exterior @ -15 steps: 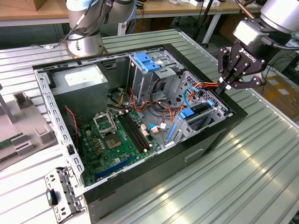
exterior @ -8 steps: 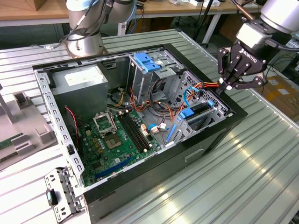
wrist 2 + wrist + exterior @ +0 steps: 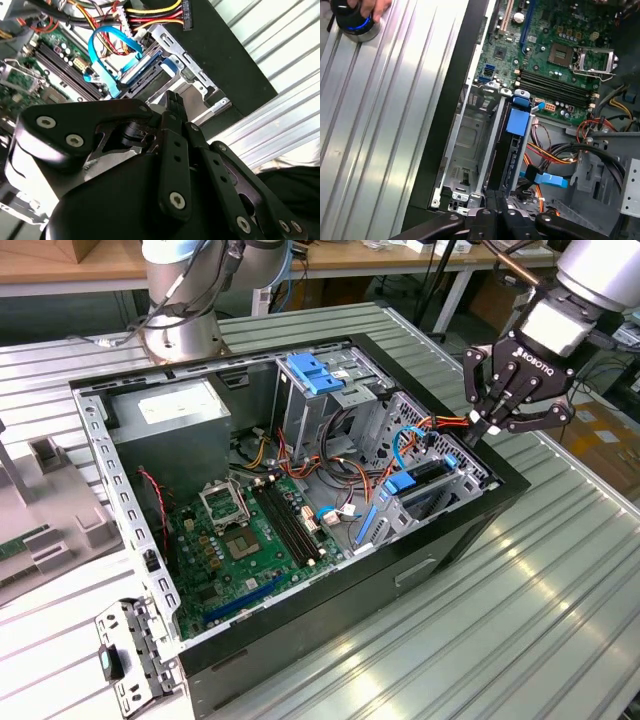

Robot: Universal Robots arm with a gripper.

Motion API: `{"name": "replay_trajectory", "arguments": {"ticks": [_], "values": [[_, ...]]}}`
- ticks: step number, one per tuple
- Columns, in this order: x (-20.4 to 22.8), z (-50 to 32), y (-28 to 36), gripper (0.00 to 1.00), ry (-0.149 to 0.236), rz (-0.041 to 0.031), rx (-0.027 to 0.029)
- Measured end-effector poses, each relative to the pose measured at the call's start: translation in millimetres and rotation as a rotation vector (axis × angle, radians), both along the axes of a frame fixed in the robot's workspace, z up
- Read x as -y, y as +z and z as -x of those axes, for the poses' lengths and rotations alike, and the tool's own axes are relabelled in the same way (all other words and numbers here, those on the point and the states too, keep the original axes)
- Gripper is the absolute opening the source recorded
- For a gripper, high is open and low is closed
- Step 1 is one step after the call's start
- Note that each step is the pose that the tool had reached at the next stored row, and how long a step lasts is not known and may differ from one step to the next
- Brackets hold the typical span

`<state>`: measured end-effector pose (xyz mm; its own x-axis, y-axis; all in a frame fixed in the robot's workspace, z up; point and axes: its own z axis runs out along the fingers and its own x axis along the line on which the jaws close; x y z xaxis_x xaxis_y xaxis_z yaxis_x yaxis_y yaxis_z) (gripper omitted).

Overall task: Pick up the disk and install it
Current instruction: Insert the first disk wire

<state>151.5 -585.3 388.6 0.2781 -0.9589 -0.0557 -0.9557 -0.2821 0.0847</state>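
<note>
The disk stands on edge in the metal bay at the exterior view's right end of the open computer case, dark body between blue rails. In both wrist views the disk sits in that slot, a blue tab at its end and a blue cable beside it. My gripper hovers just above and to the right of the bay. Its black fingers are shut with nothing between them, and my gripper is close over the disk's end without touching it.
The case also holds a grey power-supply box, a metal cage with a blue top, the green motherboard and loose cables. The arm's base stands behind. A hand rests on a round blue-lit device on the ribbed table.
</note>
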Motion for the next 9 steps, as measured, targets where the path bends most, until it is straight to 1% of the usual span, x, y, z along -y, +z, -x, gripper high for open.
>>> {"name": "replay_trajectory", "arguments": {"ticks": [2,3,6,9], "values": [[0.0,0.0,-0.1,0.11,0.041,0.0,0.0],[0.0,0.0,-0.2,0.11,0.071,0.0,0.0],[0.0,0.0,-0.5,0.11,0.126,-0.0001,0.0],[0.0,0.0,-0.9,0.11,0.192,-0.0001,0.0]]}}
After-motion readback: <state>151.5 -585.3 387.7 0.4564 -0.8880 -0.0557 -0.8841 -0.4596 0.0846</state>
